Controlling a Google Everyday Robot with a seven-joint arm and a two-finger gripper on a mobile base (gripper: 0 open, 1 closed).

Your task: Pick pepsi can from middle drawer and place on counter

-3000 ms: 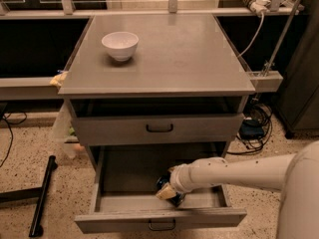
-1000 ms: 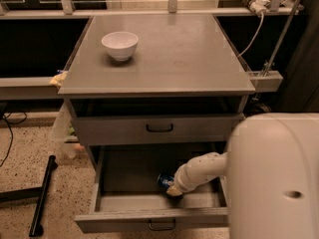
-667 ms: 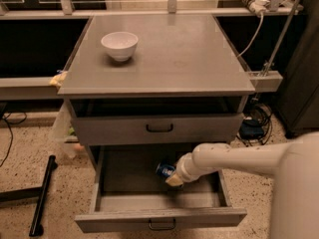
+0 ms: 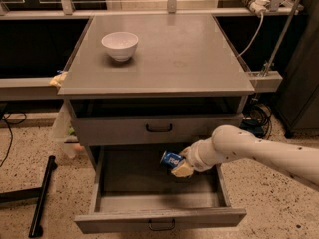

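The middle drawer (image 4: 159, 217) is pulled out below the shut upper drawer (image 4: 158, 129). My gripper (image 4: 178, 165) reaches in from the right, over the drawer's open space, and is shut on the pepsi can (image 4: 171, 159). The dark-blue can lies tilted on its side in the fingers, lifted above the drawer floor, just under the upper drawer's front. The grey counter (image 4: 179, 59) is the cabinet's top, above.
A white bowl (image 4: 119, 45) stands on the counter at the back left. A grey side ledge (image 4: 264, 78) with cables is at the right. A black bar (image 4: 41, 195) lies on the speckled floor at the left.
The gripper with the can has risen from the drawer floor and moved up toward the upper drawer's front; the arm has swung out of the camera's foreground.
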